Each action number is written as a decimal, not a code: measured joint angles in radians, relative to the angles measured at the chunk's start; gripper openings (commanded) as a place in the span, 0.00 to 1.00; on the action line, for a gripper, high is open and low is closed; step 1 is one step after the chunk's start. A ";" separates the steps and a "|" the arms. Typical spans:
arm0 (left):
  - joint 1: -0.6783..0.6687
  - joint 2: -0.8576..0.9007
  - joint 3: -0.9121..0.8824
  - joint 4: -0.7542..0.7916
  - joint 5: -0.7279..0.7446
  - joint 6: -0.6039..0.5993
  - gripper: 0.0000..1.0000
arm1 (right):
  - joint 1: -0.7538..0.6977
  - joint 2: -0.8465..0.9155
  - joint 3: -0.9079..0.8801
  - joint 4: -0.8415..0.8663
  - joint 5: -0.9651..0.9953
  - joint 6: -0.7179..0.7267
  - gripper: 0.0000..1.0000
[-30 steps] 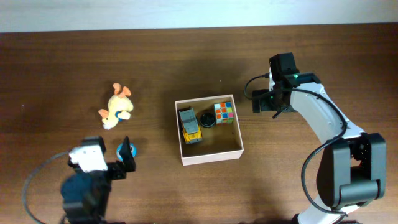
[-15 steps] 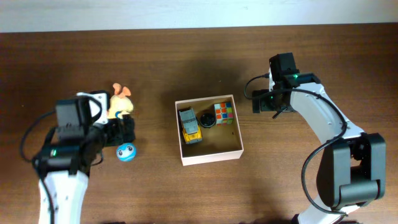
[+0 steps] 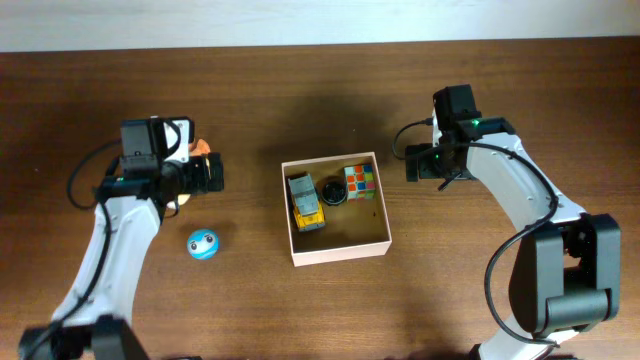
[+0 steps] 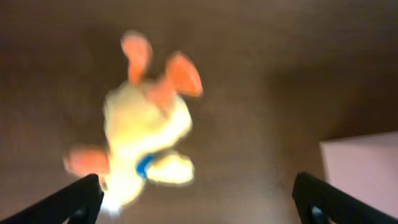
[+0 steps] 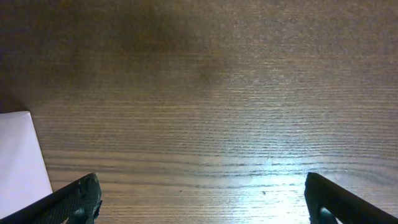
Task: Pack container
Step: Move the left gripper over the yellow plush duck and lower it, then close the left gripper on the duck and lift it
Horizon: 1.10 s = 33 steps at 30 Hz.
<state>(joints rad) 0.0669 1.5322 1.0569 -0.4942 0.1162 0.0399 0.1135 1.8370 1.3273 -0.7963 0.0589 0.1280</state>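
Observation:
The container (image 3: 345,236), a shallow white-walled box with a tan floor, sits mid-table. It holds a yellow toy truck (image 3: 306,202), a black round piece (image 3: 332,192) and a colour cube (image 3: 360,181). A yellow plush with orange ears (image 4: 146,130) lies left of it, blurred in the left wrist view and mostly hidden in the overhead view apart from an orange ear (image 3: 201,148). My left gripper (image 3: 205,173) hovers over the plush, open and empty (image 4: 202,205). My right gripper (image 3: 415,165) is open and empty over bare wood right of the container (image 5: 202,199).
A small blue ball with a face (image 3: 202,244) lies on the table in front of the plush. The container's corner shows in the left wrist view (image 4: 367,168) and in the right wrist view (image 5: 22,155).
My left arm has swung from the table's front left, near the blue ball, down and back to above the plush. The right arm and the container's contents have not moved.

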 measured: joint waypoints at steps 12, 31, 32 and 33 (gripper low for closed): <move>0.000 0.171 0.001 0.159 -0.096 0.269 0.96 | 0.000 0.000 0.000 0.001 0.000 -0.001 0.99; 0.001 0.206 0.002 0.178 -0.233 0.339 0.84 | 0.000 0.000 0.000 0.000 0.000 0.000 0.99; 0.001 0.212 0.002 0.190 -0.233 0.339 0.84 | 0.000 0.000 0.000 0.001 0.000 -0.001 0.99; 0.002 0.220 0.002 0.198 -0.233 0.340 0.84 | 0.000 0.000 0.000 0.001 0.000 0.000 0.99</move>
<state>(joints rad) 0.0689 1.7523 1.0584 -0.2966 -0.1165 0.3794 0.1135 1.8370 1.3273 -0.7956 0.0589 0.1280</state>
